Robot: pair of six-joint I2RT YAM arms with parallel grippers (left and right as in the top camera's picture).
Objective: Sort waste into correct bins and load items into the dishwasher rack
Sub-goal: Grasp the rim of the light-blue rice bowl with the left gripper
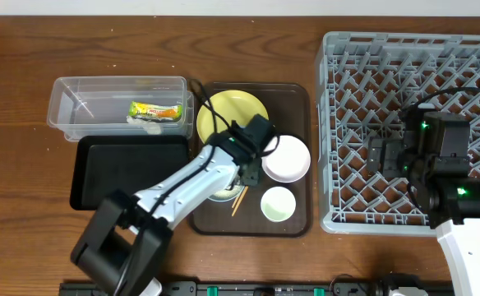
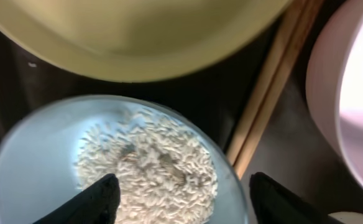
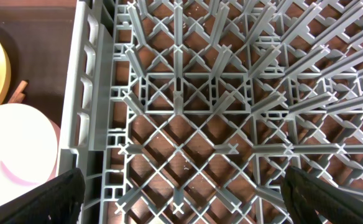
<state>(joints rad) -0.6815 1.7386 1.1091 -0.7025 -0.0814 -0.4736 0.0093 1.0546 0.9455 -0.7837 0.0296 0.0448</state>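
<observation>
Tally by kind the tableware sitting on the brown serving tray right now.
Plates: 1, yellow plate
Bowls: 2, white bowl and light blue bowl
Cups: 1, pale green cup
Pairs of chopsticks: 1
Total: 5

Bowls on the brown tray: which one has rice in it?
The light blue bowl, right under the left pincer: a heap of white rice lies in it. The white bowl beside it and the small green cup look empty.
</observation>
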